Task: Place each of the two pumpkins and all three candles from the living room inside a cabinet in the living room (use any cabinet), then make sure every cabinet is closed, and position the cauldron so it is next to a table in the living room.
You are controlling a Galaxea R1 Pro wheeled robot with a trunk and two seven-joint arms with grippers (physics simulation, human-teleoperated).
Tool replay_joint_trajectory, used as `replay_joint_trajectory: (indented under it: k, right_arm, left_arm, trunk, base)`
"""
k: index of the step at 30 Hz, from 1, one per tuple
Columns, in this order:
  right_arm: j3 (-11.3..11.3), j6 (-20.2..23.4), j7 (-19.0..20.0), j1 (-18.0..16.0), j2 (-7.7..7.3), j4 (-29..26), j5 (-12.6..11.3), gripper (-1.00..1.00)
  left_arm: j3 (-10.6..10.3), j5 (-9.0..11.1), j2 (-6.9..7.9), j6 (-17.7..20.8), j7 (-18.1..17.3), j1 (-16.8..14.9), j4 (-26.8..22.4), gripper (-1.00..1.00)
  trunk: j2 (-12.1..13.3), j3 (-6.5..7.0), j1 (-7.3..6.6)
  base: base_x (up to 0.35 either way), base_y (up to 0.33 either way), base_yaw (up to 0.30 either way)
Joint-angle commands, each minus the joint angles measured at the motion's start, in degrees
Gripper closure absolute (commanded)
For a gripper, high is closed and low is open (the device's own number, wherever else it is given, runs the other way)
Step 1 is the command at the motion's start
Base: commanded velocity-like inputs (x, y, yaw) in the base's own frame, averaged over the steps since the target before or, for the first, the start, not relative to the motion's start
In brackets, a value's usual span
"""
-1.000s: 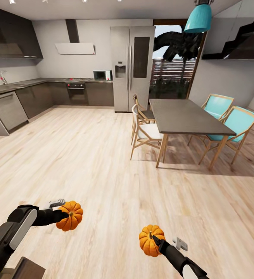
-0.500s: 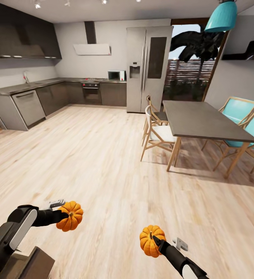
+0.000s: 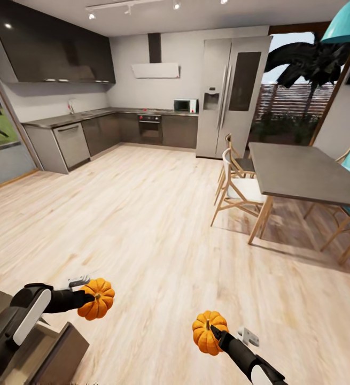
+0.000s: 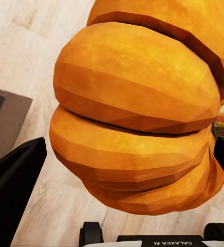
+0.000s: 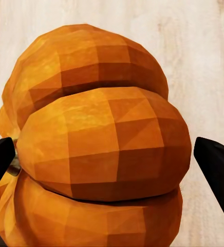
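A ribbed orange pumpkin in each of my pincers, over pale wood plank floor [image 3: 158,224].

My left pincer [image 3: 92,297] is clamped on one small round ribbed orange pumpkin [image 3: 96,298], my right pincer [image 3: 213,330] on the other orange ribbed pumpkin [image 3: 207,332]; both hang in the air above the planks. Beneath my left arm sits the corner of a dark-brown wooden unit [image 3: 54,355]. Ahead stand a grey-topped dining table [image 3: 303,171], a steel fridge [image 3: 233,96] and dark glossy kitchen cupboards [image 3: 57,51].
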Motion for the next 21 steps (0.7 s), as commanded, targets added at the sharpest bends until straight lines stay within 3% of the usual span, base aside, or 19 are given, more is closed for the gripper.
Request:
replay_joint_trajectory:
  k: [1, 21]
  right_arm:
    - [0.17, 0.15, -0.02, -0.01, -0.07, -0.08, -0.52, 1.0]
    - [0.25, 0.08, -0.37, -0.01, 0.02, -0.07, -0.46, 1.0]
  left_arm:
    - [-0.1, -0.2, 0.03, 0.16, -0.25, -0.06, 0.01, 1.0]
    - [-0.1, -0.18, -0.05, 0.16, -0.19, -0.08, 0.06, 1.0]
  trunk:
    - [-0.03, -0.02, 0.0]
    - [-0.03, 0.52, 0.0]
  base:
    - [0.0, -0.002, 0.281]
    - [0.0, 0.0, 0.281]
